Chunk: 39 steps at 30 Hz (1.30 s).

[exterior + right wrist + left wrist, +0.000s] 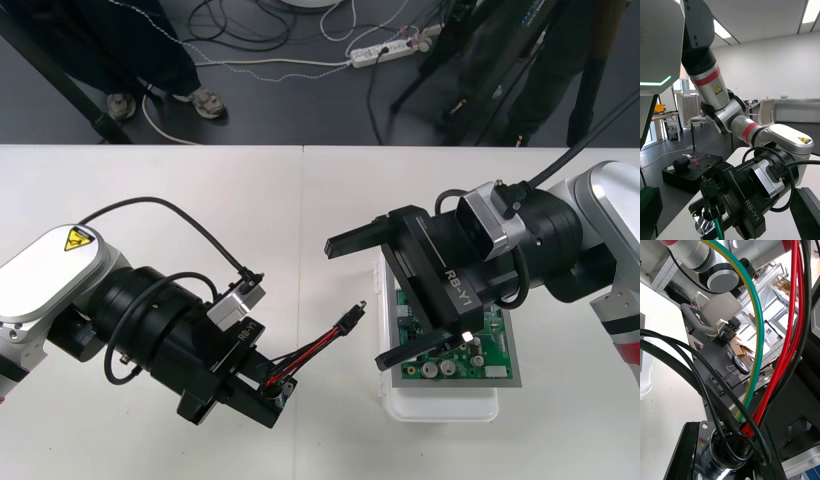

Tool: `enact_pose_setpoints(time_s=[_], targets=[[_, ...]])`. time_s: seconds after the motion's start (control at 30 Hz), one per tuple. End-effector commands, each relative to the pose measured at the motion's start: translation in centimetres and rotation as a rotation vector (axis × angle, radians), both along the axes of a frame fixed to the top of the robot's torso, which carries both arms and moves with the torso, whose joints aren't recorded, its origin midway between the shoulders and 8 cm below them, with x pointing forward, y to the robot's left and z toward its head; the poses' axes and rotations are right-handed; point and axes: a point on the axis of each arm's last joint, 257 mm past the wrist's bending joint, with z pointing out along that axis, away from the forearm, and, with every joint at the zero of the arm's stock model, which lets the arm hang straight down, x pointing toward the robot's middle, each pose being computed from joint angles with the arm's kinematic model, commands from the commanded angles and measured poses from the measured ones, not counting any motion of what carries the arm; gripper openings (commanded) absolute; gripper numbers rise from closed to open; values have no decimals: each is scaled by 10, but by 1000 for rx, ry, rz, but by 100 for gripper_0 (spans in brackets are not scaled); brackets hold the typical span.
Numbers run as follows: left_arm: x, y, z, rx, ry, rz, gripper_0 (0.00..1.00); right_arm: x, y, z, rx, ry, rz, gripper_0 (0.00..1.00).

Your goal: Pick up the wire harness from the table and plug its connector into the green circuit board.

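Front view: left claw [270, 397] pinches the harness [318, 347] at its socket [283, 385] (plug [352, 318] near the board [482, 352]); right claw [357, 300] spread.

Surroundings only: table top and the floor strip behind it.

Your plain light table [180, 200] takes up most of the front view, and a faint seam runs in from its far edge at about mid-width. Past that edge you have dark floor [300, 110]. On the floor you can log a white power strip [385, 48] lying at a slant, loose cables [240, 25] looping beside it and trailing off along the floor, and black tripod legs [420, 80] standing near the strip's other end.
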Motion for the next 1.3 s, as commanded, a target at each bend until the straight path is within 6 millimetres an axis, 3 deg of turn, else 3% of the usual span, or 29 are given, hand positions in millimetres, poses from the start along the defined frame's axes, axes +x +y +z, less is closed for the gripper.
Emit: enact_pose_setpoints(time_s=[0.03,0.93,0.97,1.0,1.03,1.07,1.13,1.2,1.3], targets=[[-13,9,-1,44,85,-20,0,-11,0,3,-6,-82,52,100],[-12,8,0,38,85,-17,0,-22,-1,2,9,-65,94,100],[-12,8,0,38,85,-17,0,-23,-1,2,8,-64,96,97],[-12,8,0,38,85,-17,0,-24,-1,1,4,-63,98,73],[-12,8,0,38,85,-17,0,-24,0,0,3,-62,100,60],[-13,7,1,37,86,-17,0,-24,-1,0,3,-60,100,57],[-13,7,1,37,86,-17,0,-25,0,0,3,-62,102,40],[-13,7,1,37,86,-17,0,-25,0,0,3,-62,102,28],[-13,7,1,36,88,-17,0,-25,0,0,3,-62,102,15]])
